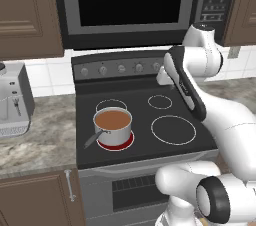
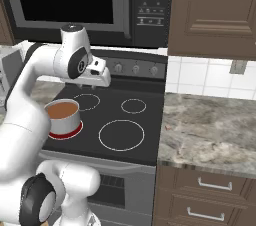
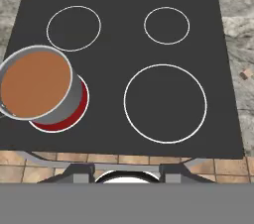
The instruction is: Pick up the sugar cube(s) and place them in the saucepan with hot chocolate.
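Observation:
The steel saucepan (image 1: 113,126) stands on the glowing red front-left burner, its thin handle (image 1: 92,139) pointing toward the stove's front-left. Smooth reddish-brown hot chocolate (image 3: 34,83) fills it nearly to the rim. A small tan sugar cube (image 3: 245,74) lies on the stone counter just right of the stove. My gripper (image 3: 126,172) hangs high over the front middle of the cooktop, looking straight down. Its fingertips (image 3: 80,171) stand apart with nothing between them. The white hand (image 2: 99,75) hovers above the front of the cooktop, well clear of the pan.
Other burner rings (image 3: 164,103) on the black cooktop (image 1: 145,115) are bare. A microwave (image 1: 130,0) hangs overhead and the knob panel (image 1: 120,68) runs along the back. A coffee machine (image 1: 12,100) sits on the left counter. Stone counter (image 2: 210,130) stretches to the right.

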Controlling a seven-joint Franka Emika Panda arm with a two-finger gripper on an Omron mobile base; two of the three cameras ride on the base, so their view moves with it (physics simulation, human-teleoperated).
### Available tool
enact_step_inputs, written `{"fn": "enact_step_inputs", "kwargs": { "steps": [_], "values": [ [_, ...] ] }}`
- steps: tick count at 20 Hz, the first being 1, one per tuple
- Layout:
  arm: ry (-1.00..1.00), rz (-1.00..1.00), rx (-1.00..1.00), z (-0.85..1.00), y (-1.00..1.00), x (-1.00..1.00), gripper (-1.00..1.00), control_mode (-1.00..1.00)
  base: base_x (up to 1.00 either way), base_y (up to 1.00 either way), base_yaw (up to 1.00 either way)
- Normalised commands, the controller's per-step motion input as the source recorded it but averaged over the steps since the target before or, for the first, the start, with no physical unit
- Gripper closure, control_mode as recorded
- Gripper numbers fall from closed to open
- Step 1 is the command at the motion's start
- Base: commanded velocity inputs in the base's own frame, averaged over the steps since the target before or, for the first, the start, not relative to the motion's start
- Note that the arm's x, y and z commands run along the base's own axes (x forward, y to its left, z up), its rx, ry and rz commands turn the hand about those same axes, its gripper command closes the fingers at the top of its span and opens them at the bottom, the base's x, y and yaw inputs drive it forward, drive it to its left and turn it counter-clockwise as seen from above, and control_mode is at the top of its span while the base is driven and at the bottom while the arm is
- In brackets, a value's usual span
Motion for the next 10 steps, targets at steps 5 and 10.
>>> {"fn": "enact_step_inputs", "kwargs": {
  "steps": [5,10],
  "values": [
    [-0.18,0.04,-0.04,0.0,0.36,-0.25,-1.0,-1.0,0.0,0.0,0.0],
    [-0.07,0.1,-0.03,0.0,0.59,-0.43,-1.0,-1.0,0.0,0.0,0.0]
  ]
}}
